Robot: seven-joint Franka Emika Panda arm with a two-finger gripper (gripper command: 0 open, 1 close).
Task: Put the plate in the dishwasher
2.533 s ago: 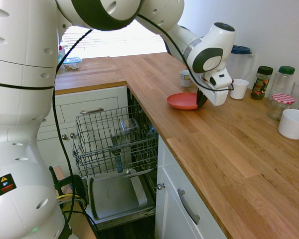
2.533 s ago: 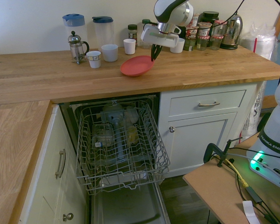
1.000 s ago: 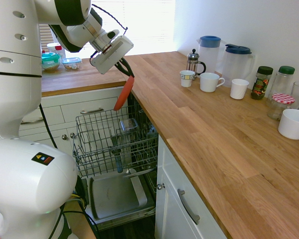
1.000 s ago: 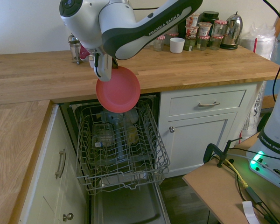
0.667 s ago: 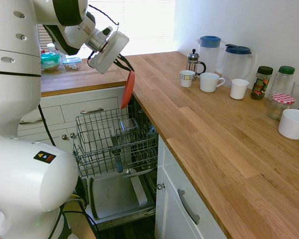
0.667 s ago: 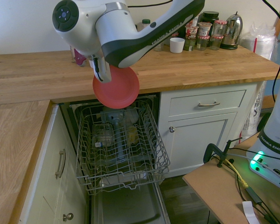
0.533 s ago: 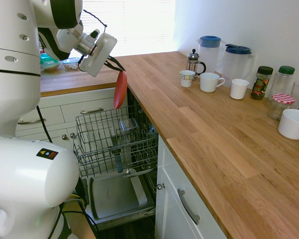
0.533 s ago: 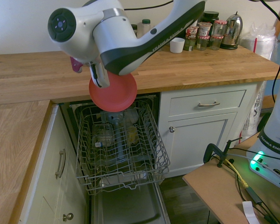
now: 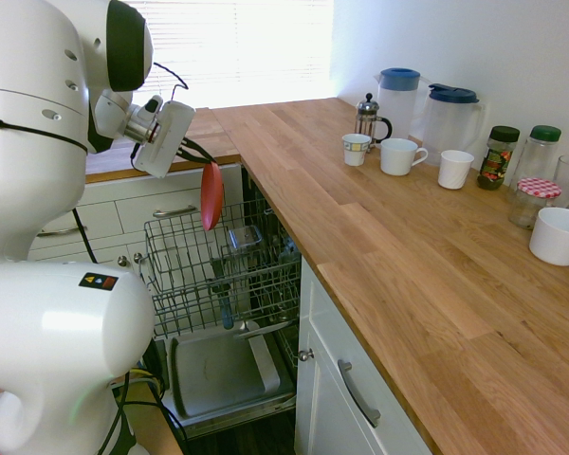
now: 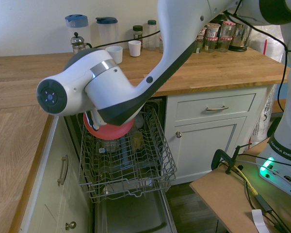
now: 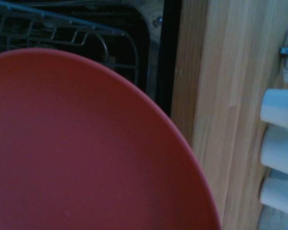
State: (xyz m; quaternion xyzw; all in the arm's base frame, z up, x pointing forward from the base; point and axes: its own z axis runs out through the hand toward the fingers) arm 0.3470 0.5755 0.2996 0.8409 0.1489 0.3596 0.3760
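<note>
While the end effector (image 9: 197, 161) is clenched on the upper rim of the plate (image 9: 211, 196), the red-orange plate hangs on its edge, nearly upright, just above the pulled-out wire rack (image 9: 218, 261) of the dishwasher (image 9: 229, 370). In the first exterior view the plate is seen from its side as a thin red shape over the back part of the rack, near the cabinet drawers (image 9: 175, 210), and I cannot tell if its lower edge touches the wires. In the second exterior view the big white body of the arm covers most of the plate, so only its lower part (image 10: 106, 131) shows under the arm, in front of the rack (image 10: 123, 155). The dishwasher door lies open and flat below the rack, with its grey inner panel facing up. Some pale items stand inside the rack, but they are hard to name. In the wrist view the plate (image 11: 77, 153) fills most of the picture, with the dark opening of the dishwasher and some grey wires behind it, and the wooden surface (image 11: 221, 96) beside. On the surface (image 9: 398, 246), well apart from the plate, stand two jugs with blue lids (image 9: 398, 95), a small coffee press (image 9: 366, 116), white cups (image 9: 398, 156), some jars (image 9: 498, 156) and a white bowl (image 9: 559, 235).
</note>
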